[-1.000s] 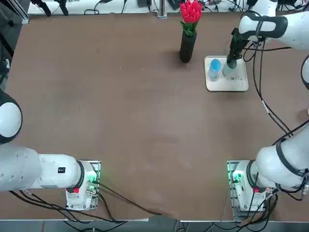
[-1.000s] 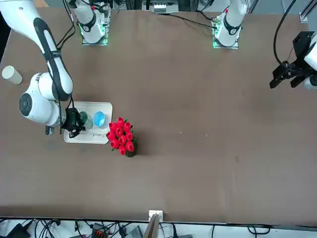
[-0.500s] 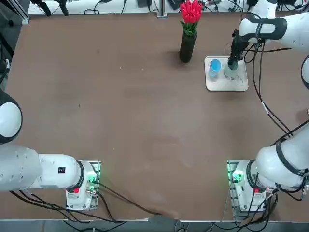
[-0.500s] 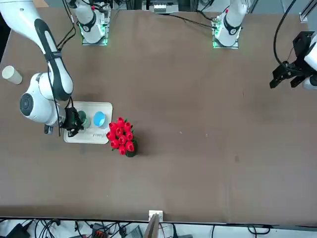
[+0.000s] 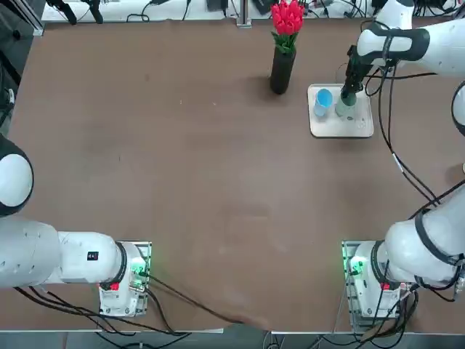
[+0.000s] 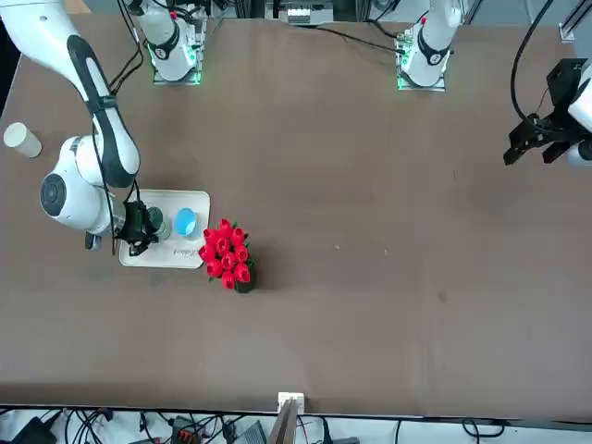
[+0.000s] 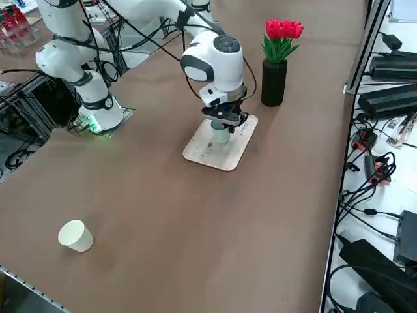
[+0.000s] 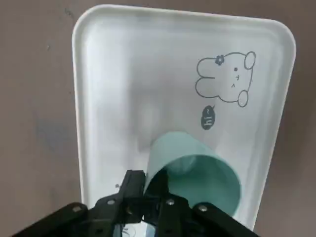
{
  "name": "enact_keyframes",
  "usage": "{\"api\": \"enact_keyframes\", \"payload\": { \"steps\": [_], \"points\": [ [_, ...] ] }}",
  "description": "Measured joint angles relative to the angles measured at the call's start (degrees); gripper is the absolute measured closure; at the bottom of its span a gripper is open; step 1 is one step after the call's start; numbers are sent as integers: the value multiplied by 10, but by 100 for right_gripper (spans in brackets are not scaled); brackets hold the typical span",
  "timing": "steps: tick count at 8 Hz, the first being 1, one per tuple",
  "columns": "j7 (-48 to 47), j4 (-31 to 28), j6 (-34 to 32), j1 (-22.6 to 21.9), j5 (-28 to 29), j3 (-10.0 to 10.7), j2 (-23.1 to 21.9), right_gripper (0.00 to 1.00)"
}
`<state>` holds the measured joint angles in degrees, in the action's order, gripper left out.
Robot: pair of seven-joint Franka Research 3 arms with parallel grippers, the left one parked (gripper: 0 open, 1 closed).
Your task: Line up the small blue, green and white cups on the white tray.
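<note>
Little moved since earlier frames: right gripper [image 8: 150, 200] stays over white tray [image 5: 361, 129], upper right of top view. Green cup [image 8: 190, 170] upright on tray beside blue cup [image 5: 323, 99]. Fingers pinched narrow on green cup's rim. Best: release straight, lift clear without tipping. White cup [image 7: 75, 235] lies lower left in side view, off tray.
</note>
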<state>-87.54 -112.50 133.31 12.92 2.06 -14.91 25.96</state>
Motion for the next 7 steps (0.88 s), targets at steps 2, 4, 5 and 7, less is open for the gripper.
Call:
{"api": "enact_keyframes", "payload": {
  "steps": [2, 4, 5, 7],
  "points": [
    [-2, -1, 4, -1, 0, 0, 1, 83],
    [-6, -1, 6, -2, 0, 0, 0, 48],
    [-7, 2, 3, -2, -1, 0, -4, 30],
    [-7, 26, -68, 3, -3, 7, -39, 0]
  ]
}}
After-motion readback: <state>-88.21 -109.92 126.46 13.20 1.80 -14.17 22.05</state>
